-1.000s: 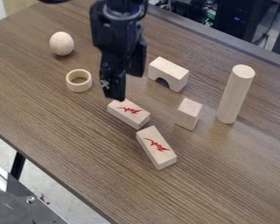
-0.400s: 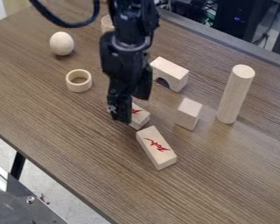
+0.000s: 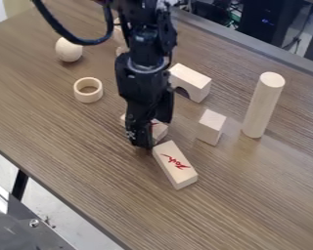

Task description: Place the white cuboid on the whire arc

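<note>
The black gripper (image 3: 152,133) hangs low over the middle of the table, its two fingers apart and open. One finger is on the near side of a white cuboid with red marking (image 3: 160,130) and the other is over its far side, so much of that block is hidden. Whether they touch it I cannot tell. Behind and to the right of the gripper, the white arch block (image 3: 193,84) stands with its opening downward. A second cuboid with red marking (image 3: 175,165) lies just in front of the first.
A small plain block (image 3: 211,127) stands right of the gripper, with a tall upright cylinder (image 3: 263,105) beyond it. At the left are a wooden ring (image 3: 88,90) and a round ball (image 3: 69,50). Another pale piece is partly hidden behind the arm.
My gripper has come down and toward the near right of the view, from the far left end of the first cuboid to over it. The blocks have not visibly moved.
</note>
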{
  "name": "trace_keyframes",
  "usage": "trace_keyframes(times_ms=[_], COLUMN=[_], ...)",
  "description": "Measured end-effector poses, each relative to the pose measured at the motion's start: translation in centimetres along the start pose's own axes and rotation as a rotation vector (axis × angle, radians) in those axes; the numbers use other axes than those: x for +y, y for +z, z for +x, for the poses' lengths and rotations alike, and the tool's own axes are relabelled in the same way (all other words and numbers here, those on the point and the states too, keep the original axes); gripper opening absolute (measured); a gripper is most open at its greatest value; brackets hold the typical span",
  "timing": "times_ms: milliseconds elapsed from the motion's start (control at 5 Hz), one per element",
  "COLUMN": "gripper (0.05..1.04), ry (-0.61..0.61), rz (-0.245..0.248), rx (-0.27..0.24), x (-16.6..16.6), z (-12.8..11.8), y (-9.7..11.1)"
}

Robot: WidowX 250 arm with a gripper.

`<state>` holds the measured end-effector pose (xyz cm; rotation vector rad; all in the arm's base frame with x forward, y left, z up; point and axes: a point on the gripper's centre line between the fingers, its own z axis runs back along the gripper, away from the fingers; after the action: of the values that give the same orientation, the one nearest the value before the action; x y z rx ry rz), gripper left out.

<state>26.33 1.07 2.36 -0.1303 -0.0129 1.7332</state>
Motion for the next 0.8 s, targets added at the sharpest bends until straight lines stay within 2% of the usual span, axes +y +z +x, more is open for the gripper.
trace_keyframes(times_ms=[200, 400, 600, 800], gripper=[0.951, 0.664, 0.559, 0.559], ry=[-0.004, -0.012, -0.041, -0.061], rz=[0.005, 0.003, 0.023, -0.028], rx=[0.000, 0.001, -0.008, 0.003], x=[-0.2, -0.7, -0.5, -1.5], z=[0.0, 0.0, -0.3, -1.7], y=[-0.4, -0.5, -0.4, 2.0])
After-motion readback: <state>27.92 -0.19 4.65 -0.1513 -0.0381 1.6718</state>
